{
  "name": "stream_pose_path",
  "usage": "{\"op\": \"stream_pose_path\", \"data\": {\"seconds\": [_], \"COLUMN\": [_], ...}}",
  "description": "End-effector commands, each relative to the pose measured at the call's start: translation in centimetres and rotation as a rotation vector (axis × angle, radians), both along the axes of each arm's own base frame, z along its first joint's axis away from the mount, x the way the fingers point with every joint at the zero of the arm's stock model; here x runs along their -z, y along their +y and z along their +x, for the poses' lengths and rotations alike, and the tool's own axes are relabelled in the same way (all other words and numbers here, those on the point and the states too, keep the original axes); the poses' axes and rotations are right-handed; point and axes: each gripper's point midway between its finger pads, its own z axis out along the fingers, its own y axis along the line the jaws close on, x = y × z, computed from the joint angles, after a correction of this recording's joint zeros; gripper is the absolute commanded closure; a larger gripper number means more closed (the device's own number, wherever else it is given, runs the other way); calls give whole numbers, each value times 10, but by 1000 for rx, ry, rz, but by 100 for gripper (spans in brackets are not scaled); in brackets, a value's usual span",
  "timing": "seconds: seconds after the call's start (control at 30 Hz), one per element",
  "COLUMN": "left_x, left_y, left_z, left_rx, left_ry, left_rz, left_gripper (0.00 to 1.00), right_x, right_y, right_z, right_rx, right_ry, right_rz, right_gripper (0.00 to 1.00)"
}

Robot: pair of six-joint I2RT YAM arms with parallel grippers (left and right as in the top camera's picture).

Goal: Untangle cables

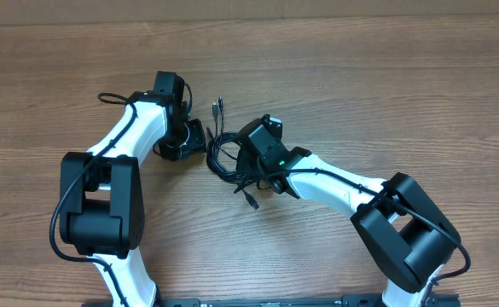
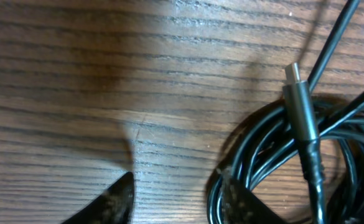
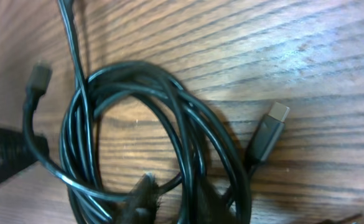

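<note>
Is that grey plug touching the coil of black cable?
Not touching. The left wrist view shows the grey plug sticking up above the coiled cables, clear of their strands.

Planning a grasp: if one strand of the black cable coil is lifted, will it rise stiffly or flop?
Probably floppy: the cables are thin strands in loose, uneven loops, so one lifted strand would likely sag and drag others. The metal-tipped plug looks rigid and may snag.
</note>
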Motion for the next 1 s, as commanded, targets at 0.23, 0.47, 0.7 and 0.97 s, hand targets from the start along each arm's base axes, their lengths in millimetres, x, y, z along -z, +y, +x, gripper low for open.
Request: {"op": "stream_pose_path", "data": {"seconds": [0.23,0.47,0.7,0.97], "left_x": [1,1,1,1], "left_y": [9,10,9,10], "left_z": [5,5,6,5], "left_rx": [9,9,9,9], "left_ry": [-18,-18,-18,-17], "left_rz": [75,75,75,76], "left_gripper": [50,52,48,85], "right_x": [7,7,11,14], "right_y": [6,6,6,6], "right_z": [-7,-7,-5,-5], "right_rx": [-37,-37,-75,-75], "right_ry": [36,33,12,17], "right_rz": [23,20,-6,-8], "right_gripper": [96,96,96,96]}}
